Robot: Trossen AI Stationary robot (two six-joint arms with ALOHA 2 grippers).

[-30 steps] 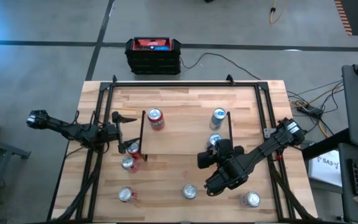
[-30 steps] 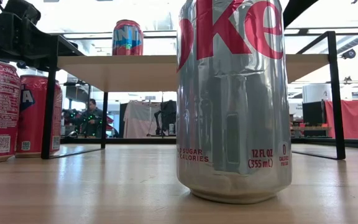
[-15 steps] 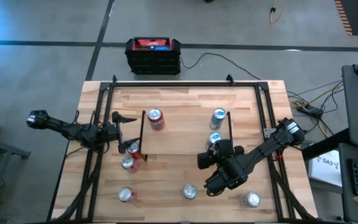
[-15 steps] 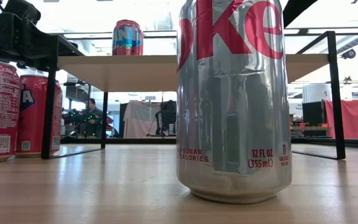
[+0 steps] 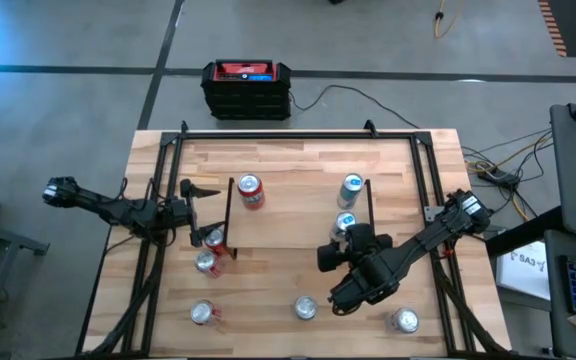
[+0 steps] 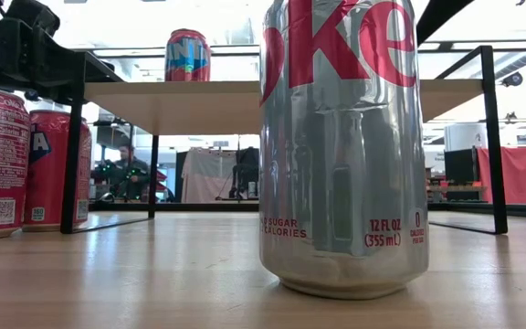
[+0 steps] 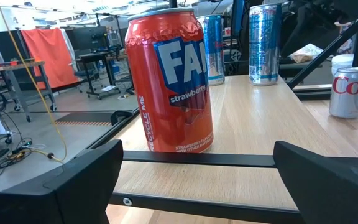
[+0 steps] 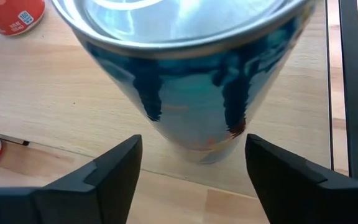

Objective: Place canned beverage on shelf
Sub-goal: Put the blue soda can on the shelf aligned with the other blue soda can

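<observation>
The shelf (image 5: 288, 215), a low light-wood board on black legs, stands mid-table. On it stand a red strawberry can (image 5: 251, 190) (image 7: 173, 87), a silver-blue can (image 5: 351, 187) and a blue can (image 5: 345, 224) (image 8: 191, 93) near its right end. My right gripper (image 5: 350, 238) (image 8: 194, 146) is open, one finger on either side of the blue can's lower body. My left gripper (image 5: 200, 212) (image 7: 197, 168) waits wide open and level at the shelf's left end, facing the red can. My right gripper comes slanting down from the table's near right side, its fingers (image 8: 114, 168) flanking the blue can's lower wall (image 8: 166, 134). Whether either finger touches that wall, I cannot tell. The can stands upright on the shelf board.
Two red cans (image 5: 210, 250) stand on the table by the shelf's near left leg. Loose cans stand near the front edge (image 5: 203, 313) (image 5: 305, 307) (image 5: 403, 320); the middle one, a silver can (image 6: 343, 146), fills the low view. A black-and-red box (image 5: 247, 88) sits beyond the far edge.
</observation>
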